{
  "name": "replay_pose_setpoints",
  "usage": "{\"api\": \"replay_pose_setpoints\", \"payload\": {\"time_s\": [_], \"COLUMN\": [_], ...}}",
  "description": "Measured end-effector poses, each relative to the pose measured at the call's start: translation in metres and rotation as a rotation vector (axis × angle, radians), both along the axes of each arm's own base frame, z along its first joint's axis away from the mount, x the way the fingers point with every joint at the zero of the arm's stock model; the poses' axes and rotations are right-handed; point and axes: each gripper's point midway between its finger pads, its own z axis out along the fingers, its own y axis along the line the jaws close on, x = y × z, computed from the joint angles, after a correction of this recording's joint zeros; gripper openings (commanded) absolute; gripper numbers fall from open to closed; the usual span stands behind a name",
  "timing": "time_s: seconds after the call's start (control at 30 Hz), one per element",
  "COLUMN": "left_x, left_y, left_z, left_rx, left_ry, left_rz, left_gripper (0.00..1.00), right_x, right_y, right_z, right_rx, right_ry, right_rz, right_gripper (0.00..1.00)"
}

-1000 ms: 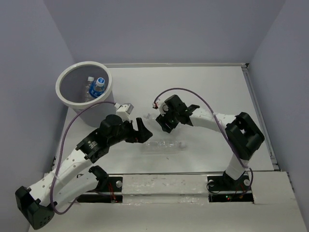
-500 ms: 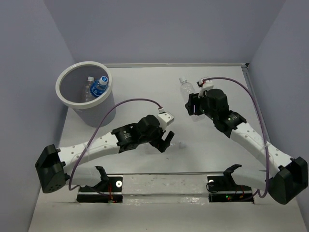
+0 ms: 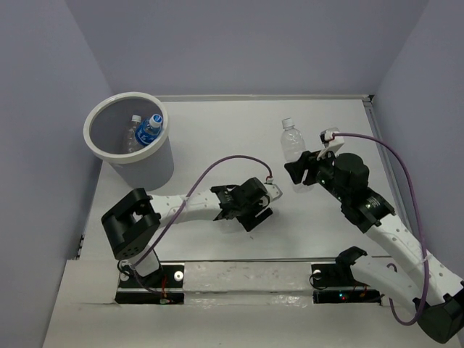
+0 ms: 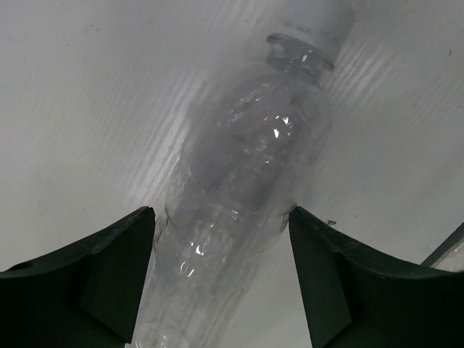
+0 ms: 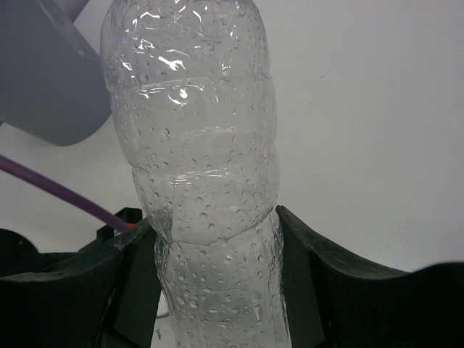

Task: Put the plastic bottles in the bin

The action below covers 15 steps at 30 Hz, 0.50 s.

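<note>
Lifted since earlier, the right gripper [image 3: 299,169] clamps a clear white-capped plastic bottle [image 3: 291,145] right of the round white bin [image 3: 96,116]; the left gripper [image 3: 255,210] clasps another clear bottle [image 4: 246,174].

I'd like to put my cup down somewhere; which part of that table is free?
Bare patches: the far strip to the right of the bin, and the right edge beyond the right pincer. The middle is crowded: both pincers there hold clear bottles, left pincer low on the table.

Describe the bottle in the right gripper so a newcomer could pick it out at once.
Start at the round white bin in the far left corner, then look across the table to its right half. There the right gripper holds a clear bottle with a white cap, and its fingers press both sides. Unlike the two in the bin and the flat one at the left gripper, it stands upright.
</note>
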Motion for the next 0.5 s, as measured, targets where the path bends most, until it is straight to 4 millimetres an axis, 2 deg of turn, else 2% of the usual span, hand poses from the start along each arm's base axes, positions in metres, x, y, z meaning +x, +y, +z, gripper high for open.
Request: {"api": "replay_pose_setpoints", "payload": {"time_s": [0.03,0.13,0.17,0.27,0.33,0.4,0.47,0.5], "left_x": [0.002,0.011,0.012,0.014,0.016,0.019,0.025,0.028], "left_y": [-0.002,-0.020,-0.020,-0.016,-0.010,-0.006,-0.002,0.002], "left_z": [-0.003,-0.003,-0.003,-0.001,0.008,0.033,0.073,0.102], "left_rx": [0.014,0.013,0.015,0.027,0.026,-0.017,-0.110,-0.178], "left_ry": [0.002,-0.012,-0.015,-0.030,-0.050,-0.090,-0.152,-0.191], "left_rz": [-0.001,-0.012,-0.011,0.003,0.024,0.052,0.098,0.128], "left_gripper": [0.70,0.66,0.62,0.60,0.60,0.59,0.57,0.58], "right_x": [-0.002,-0.006,-0.008,-0.013,-0.018,-0.022,-0.025,-0.025], "right_y": [0.001,0.001,0.001,-0.002,-0.005,-0.007,-0.008,-0.009], "right_z": [-0.001,-0.004,-0.004,0.003,0.012,0.020,0.026,0.028], "right_rx": [0.005,0.010,0.012,0.023,0.039,0.053,0.063,0.066], "right_ry": [0.002,0.006,0.004,-0.021,-0.049,-0.073,-0.091,-0.096], "right_rz": [0.007,0.020,0.022,0.024,0.025,0.026,0.027,0.028], "right_gripper": [0.38,0.38,0.38,0.38,0.38,0.38,0.38,0.38]}}
